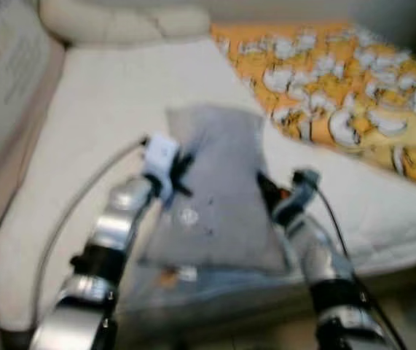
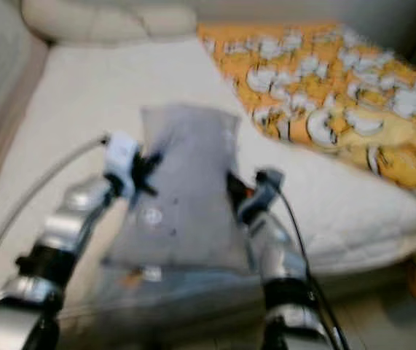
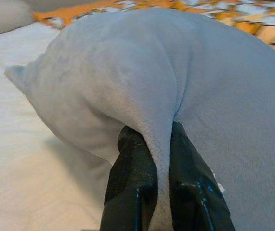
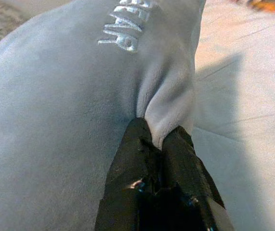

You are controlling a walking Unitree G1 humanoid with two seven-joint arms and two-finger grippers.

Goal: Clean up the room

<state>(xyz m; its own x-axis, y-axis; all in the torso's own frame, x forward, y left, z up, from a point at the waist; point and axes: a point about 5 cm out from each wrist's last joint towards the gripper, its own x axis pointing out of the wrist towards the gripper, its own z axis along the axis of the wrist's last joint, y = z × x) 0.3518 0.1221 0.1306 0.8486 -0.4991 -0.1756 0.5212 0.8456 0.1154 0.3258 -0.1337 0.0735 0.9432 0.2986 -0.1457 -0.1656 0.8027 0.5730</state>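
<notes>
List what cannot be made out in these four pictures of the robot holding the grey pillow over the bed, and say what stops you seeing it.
- Embroidered lettering on the grey pillow: cut off by the right wrist view's top edge, unreadable.
- Pattern on the orange blanket: blurred in both eye views.
- Bed under the pillow: hidden by the pillow.
- Tips of the left gripper and right gripper: buried in pinched fabric.
</notes>
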